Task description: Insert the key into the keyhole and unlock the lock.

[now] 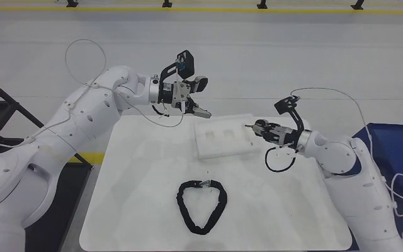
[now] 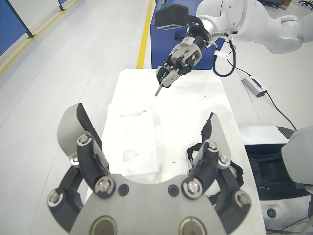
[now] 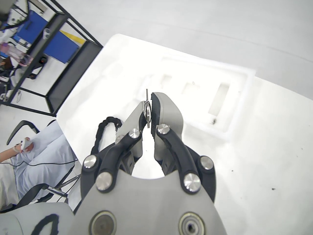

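A black fabric-covered chain lock (image 1: pixel 201 206) lies in a loop on the white table (image 1: pixel 145 201), its metal lock body (image 1: pixel 204 184) at the top of the loop. My right gripper (image 3: pixel 148 108) is shut on a small metal key (image 3: pixel 147 107), whose blade (image 2: pixel 158 91) sticks out past the fingertips. It hovers above the right end of the white foam tray (image 1: pixel 223 140), seen from across the table as the right gripper (image 2: pixel 164 78). My left gripper (image 2: pixel 146 121) is open and holds nothing, raised near the middle of the table's far edge, by the tray's far left corner.
The foam tray (image 3: pixel 195 89) with several rectangular cut-outs lies at the back middle of the table. A blue cart (image 2: pixel 171 45) stands beyond the table's right side, and a black metal frame (image 3: pixel 49 74) stands off its left side.
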